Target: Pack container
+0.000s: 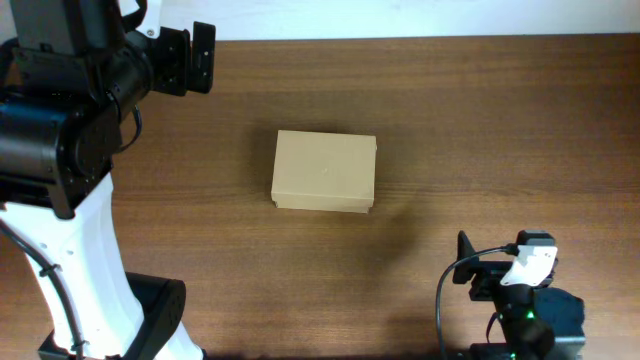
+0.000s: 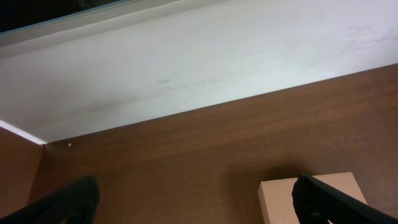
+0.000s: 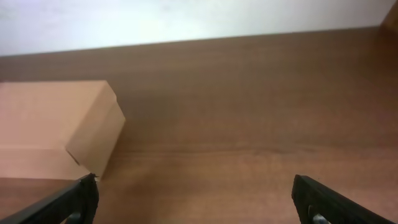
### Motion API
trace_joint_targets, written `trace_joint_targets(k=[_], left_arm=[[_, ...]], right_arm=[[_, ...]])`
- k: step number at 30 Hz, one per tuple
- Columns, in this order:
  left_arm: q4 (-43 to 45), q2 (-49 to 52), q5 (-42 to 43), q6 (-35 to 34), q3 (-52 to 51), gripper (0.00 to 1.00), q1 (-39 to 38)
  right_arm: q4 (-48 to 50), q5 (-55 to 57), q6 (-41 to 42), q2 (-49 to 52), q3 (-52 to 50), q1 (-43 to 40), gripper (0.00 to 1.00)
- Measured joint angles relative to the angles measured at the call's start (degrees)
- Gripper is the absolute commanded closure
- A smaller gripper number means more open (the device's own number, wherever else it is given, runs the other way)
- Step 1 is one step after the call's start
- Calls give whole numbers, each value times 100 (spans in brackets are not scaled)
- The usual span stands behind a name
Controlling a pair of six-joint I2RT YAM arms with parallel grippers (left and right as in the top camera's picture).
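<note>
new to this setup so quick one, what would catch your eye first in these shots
The closed tan container stands out first, alone near the middle of the dark wooden table. Next comes the bulky black-and-white left arm along the overhead view's left edge, its left gripper open and apart from the container. The right gripper, lower right, is open too.

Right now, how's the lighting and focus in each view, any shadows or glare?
Overhead: sharp, even light, faint shadow right of the container. Left wrist: bright pale background, dark blurred fingers. Right wrist: slightly soft, no glare on the table.
</note>
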Motion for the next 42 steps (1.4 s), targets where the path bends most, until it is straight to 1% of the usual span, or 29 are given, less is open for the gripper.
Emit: trace_joint_targets(k=[12, 25, 42], left_arm=[[-2, 0, 0, 0, 0, 0, 0], [-4, 0, 0, 0, 0, 0, 0], [-2, 0, 0, 0, 0, 0, 0]], right_arm=[[26, 0, 0, -599, -750, -13, 1], [24, 0, 0, -616, -1340, -13, 1], [31, 0, 0, -616, -1488, -13, 1]])
